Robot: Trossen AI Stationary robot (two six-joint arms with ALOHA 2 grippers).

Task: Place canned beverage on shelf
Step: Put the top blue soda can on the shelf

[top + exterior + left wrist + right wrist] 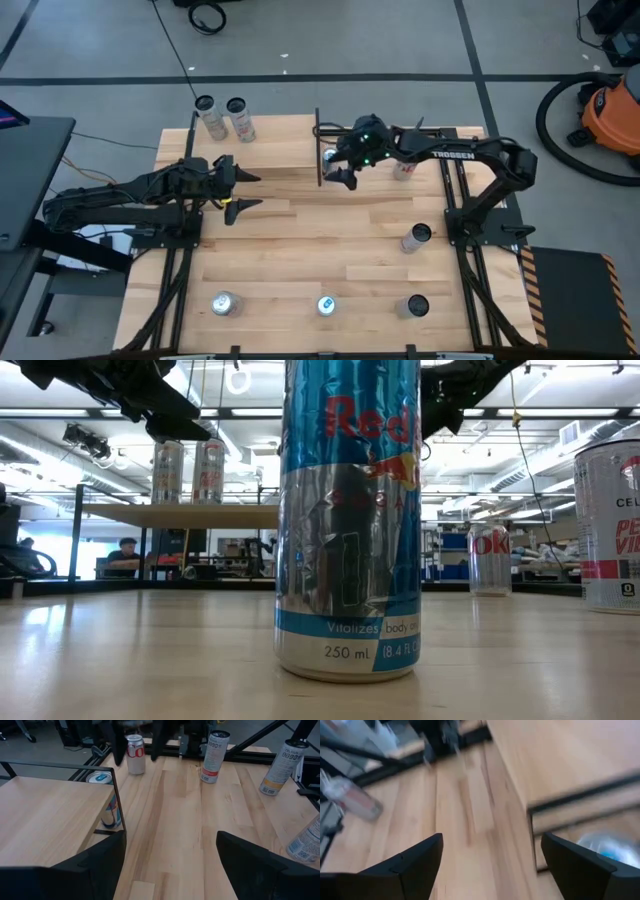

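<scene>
We see the right gripper (338, 172) spread wide and empty at the shelf (270, 150) edge, the blue can (111, 807) upright on the table just beside and below. The left gripper (238, 190), also open, waits farther off, so the right arm's nearer.
</scene>
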